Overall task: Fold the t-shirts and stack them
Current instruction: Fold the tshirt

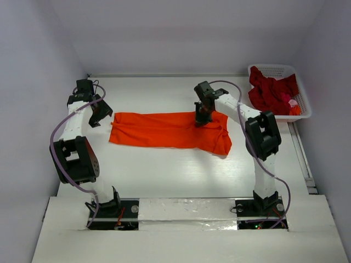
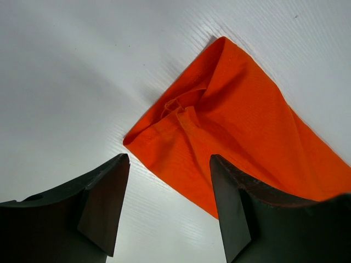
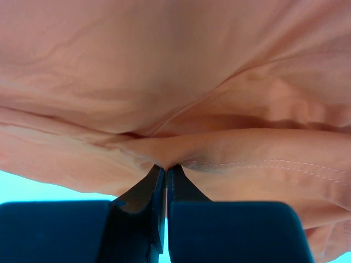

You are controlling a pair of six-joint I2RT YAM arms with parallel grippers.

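From above, the orange shirt (image 1: 164, 130) is seen stretched long-ways left to right on the table (image 1: 164, 175), the dark red shirt (image 1: 271, 90) piled in the basket (image 1: 274, 68) off to the right. Left wrist: the left claw (image 2: 169, 160) is held spread, the shirt's free end just ahead, not touched. Right wrist: the right claw (image 3: 165, 167) is pressed together, a fold of orange cloth pinched in it.
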